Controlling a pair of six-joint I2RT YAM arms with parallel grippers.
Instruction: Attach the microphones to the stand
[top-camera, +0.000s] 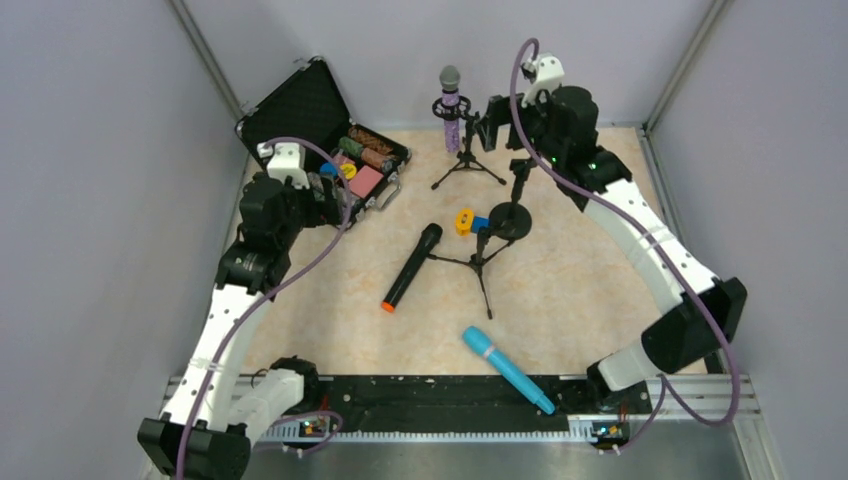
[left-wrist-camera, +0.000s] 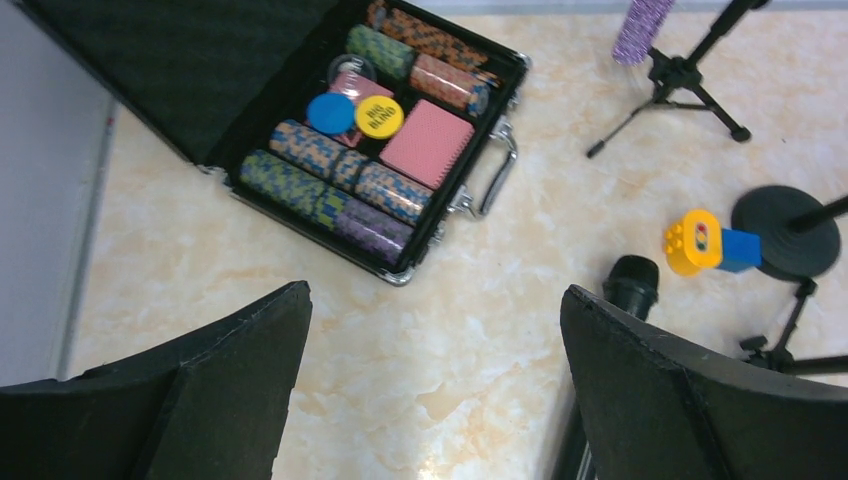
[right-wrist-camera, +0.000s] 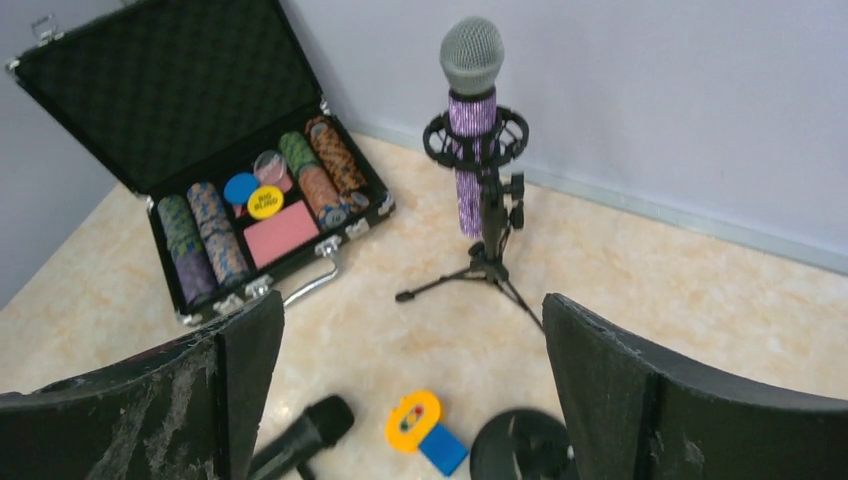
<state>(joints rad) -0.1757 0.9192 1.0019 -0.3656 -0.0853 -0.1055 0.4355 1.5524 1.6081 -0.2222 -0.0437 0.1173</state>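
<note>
My counter (top-camera: 600, 290) is a pale, sandy stone colour, with plain grey walls (top-camera: 100, 200) around it. My left gripper (left-wrist-camera: 430, 300) is spread wide and holds nothing. My right gripper (right-wrist-camera: 410, 300) is spread wide too, with nothing in it.

Ahead of the right gripper, the glittery purple microphone (right-wrist-camera: 472, 150) stands upright in the ring clip of a small tripod stand (right-wrist-camera: 490, 255). Ahead of the left gripper and a bit to its left sits an open poker chip case (left-wrist-camera: 150, 70).

The black microphone (left-wrist-camera: 632, 283) pokes its head out just by the left gripper's right finger (left-wrist-camera: 680, 400). Only the top view shows its orange end; a second tripod stand (top-camera: 483, 262) is just beside it. Only the top view shows the light-blue microphone (top-camera: 508, 370), lying flat far behind both grippers, near the arm bases.
</note>
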